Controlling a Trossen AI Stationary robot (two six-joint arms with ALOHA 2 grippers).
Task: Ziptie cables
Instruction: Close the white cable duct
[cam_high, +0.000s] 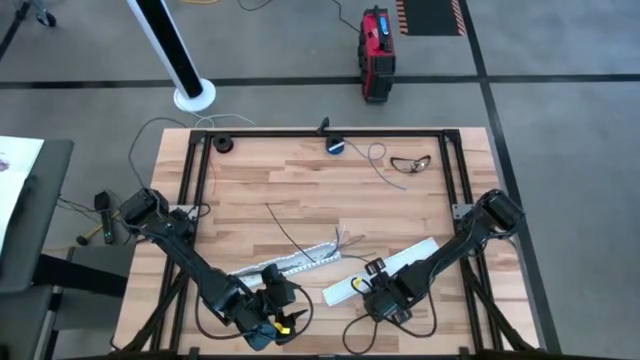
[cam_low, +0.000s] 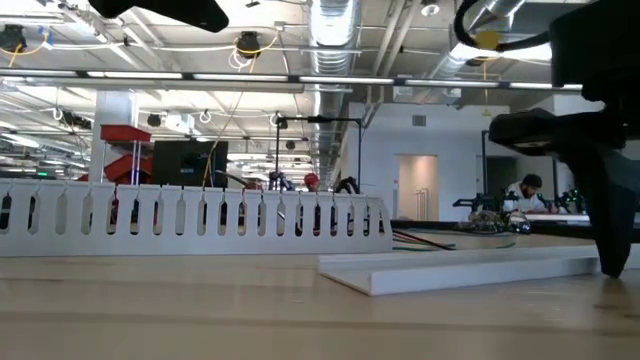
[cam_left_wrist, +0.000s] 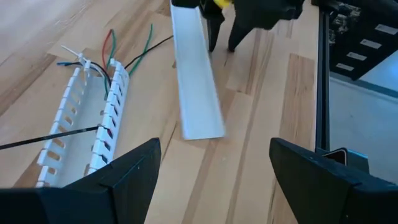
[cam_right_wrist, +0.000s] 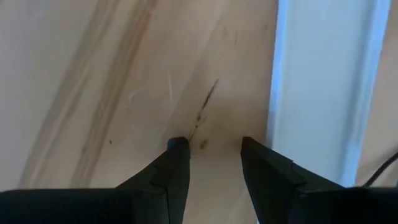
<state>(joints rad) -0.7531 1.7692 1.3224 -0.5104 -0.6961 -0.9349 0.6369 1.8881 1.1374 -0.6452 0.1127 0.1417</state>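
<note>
the left tool (cam_high: 270, 325) hung at the near edge of the wooden bench (cam_high: 300, 175), its fingers (cam_left_wrist: 127, 171) spread wide apart with nothing between them. just beyond it lay the slotted white duct (cam_high: 290, 263), a long perforated channel stretched across the near middle of the bench. to its right, the right tool (cam_high: 377, 300) pointed down at the bench beside the middle of the flat white cover strip (cam_high: 385, 268); its fingers (cam_right_wrist: 177, 165) stood a little apart with only bare wood between them, their tips touching or almost touching the surface, the strip just beside one finger and not gripped. in the low view the right tool (cam_low: 612, 200) stood well along that strip (cam_low: 470, 268), with the duct (cam_low: 200, 220) behind.

the cables (cam_high: 340, 240) lay in the duct, their coloured ends, red, green, blue and black (cam_left_wrist: 115, 53), splaying out of its far end near the middle of the bench; a thin black wire (cam_high: 285, 232) ran out from them toward the middle of the bench. farther off, near the far edge, sat a small round blue-black device (cam_high: 335, 146) with a pale cord (cam_high: 375, 160), and beside it a pair of safety glasses. beyond the bench, on the floor, stood a red and black case (cam_high: 377, 52).
</note>
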